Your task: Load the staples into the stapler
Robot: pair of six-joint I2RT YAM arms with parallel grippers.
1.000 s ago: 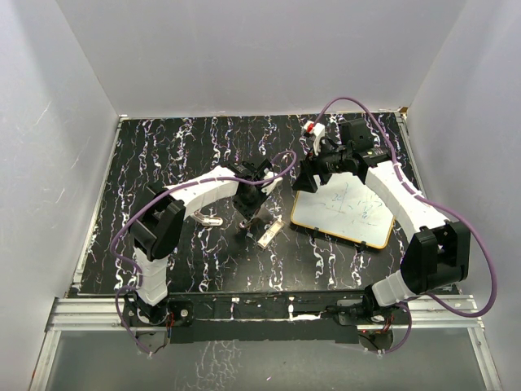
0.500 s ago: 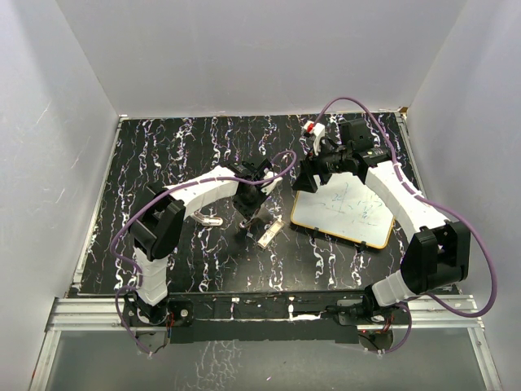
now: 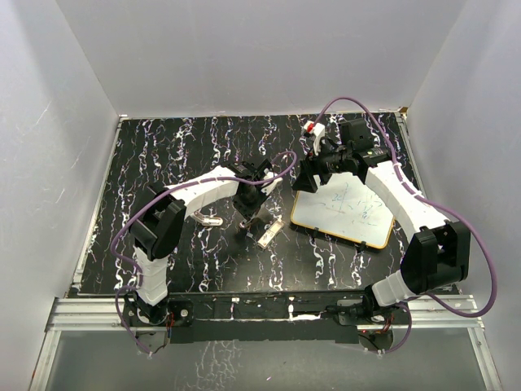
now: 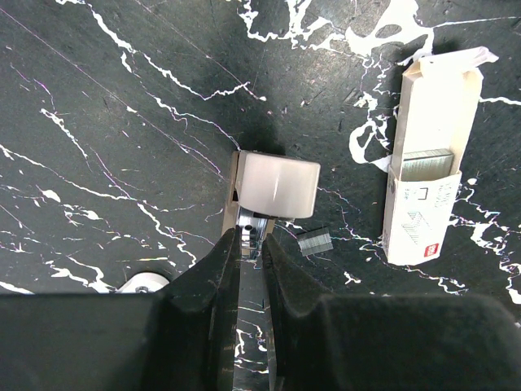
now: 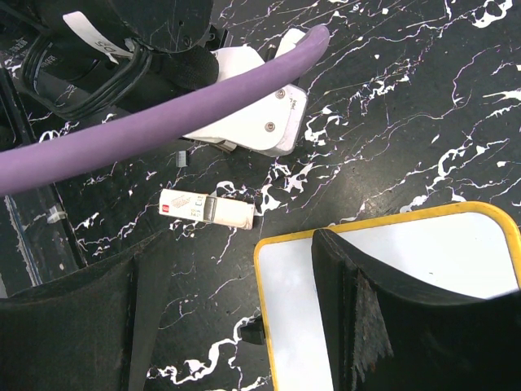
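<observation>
In the left wrist view the small stapler (image 4: 277,186) lies on the black marbled table, its pale translucent top just ahead of my fingers. My left gripper (image 4: 248,238) is shut on the metal channel under that top. A short loose strip of staples (image 4: 313,241) lies just right of the fingertips. Further right the cream staples box (image 4: 427,163) lies slid open with a grey strip showing inside. From above, the left gripper (image 3: 249,210) stands just left of the box (image 3: 268,234). My right gripper (image 3: 313,175) hangs open over the whiteboard's far left corner, holding nothing.
A yellow-framed whiteboard (image 3: 346,213) lies at the right, small black pieces (image 5: 256,330) against its near edge. A clear curved item (image 3: 210,218) lies left of the stapler. A red and white part sits on my right arm. The purple cable (image 5: 163,130) crosses the right wrist view.
</observation>
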